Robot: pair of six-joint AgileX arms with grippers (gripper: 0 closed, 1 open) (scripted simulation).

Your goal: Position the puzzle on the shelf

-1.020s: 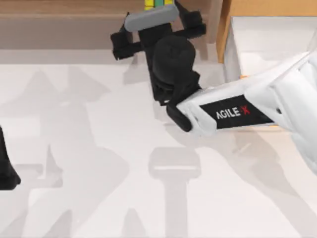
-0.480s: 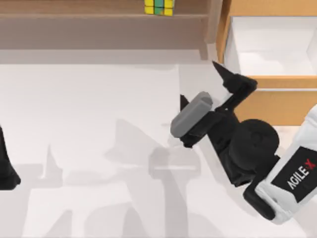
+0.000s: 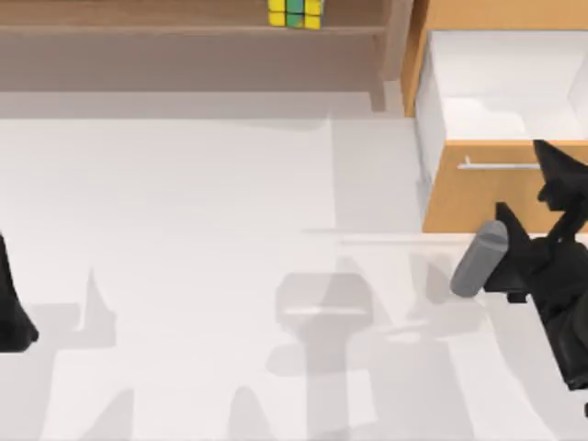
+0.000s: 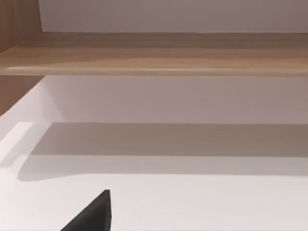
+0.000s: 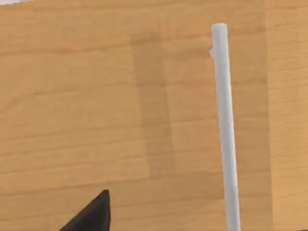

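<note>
From above, the puzzle (image 3: 295,13) sits on the shelf (image 3: 184,29) at twelve o'clock, so placing looks done. The right gripper (image 3: 542,197) at three o'clock holds nothing, fingers spread wide, by the cabinet (image 3: 478,197).

Left wrist view: the shelf board (image 4: 154,57); the left gripper, at nine o'clock, I cannot tell.

Right wrist view: the cabinet's handle (image 5: 224,125) close up

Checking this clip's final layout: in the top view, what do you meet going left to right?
left gripper at the left edge → puzzle on the shelf → open drawer → right gripper by the drawer front.
</note>
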